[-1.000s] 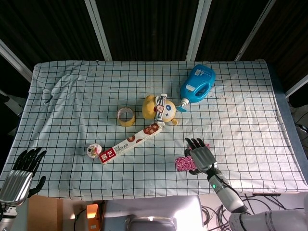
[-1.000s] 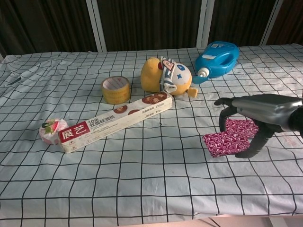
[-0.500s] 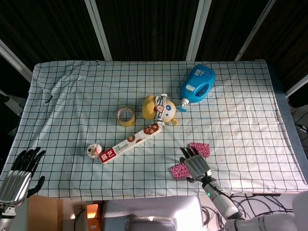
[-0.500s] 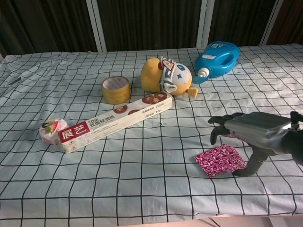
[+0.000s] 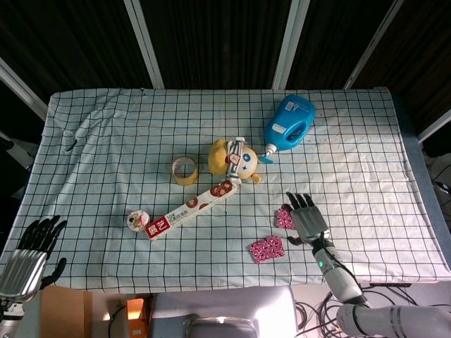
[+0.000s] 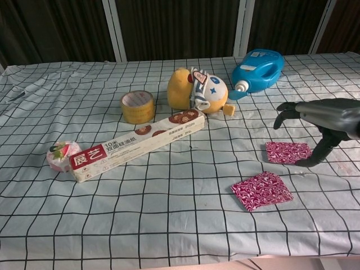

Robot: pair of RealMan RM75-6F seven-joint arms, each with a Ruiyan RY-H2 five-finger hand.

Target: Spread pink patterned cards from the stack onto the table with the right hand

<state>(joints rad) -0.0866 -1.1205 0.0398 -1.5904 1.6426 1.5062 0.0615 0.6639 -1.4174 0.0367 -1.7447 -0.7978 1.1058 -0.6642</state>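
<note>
A pink patterned card stack (image 5: 284, 218) (image 6: 288, 152) lies near the table's front right. One pink card (image 5: 266, 249) (image 6: 261, 191) lies apart from it, nearer the front edge and a little to the left. My right hand (image 5: 306, 218) (image 6: 326, 118) hovers over the right side of the stack with its fingers apart, holding nothing; its thumb reaches down to the cloth beside the stack. My left hand (image 5: 32, 250) stays off the table's front left corner, empty, fingers apart.
On the checked cloth (image 5: 106, 155) lie a long biscuit box (image 5: 190, 209) (image 6: 138, 145), a tape roll (image 5: 184, 170) (image 6: 138, 106), a yellow plush toy (image 5: 234, 159) (image 6: 197, 90), a blue detergent bottle (image 5: 289, 121) (image 6: 259, 68) and a small round packet (image 5: 137, 220) (image 6: 61, 154).
The right hand dragged one card off the stack toward the front edge, left it there, then went back up and right to the stack. The left hand stayed put.
</note>
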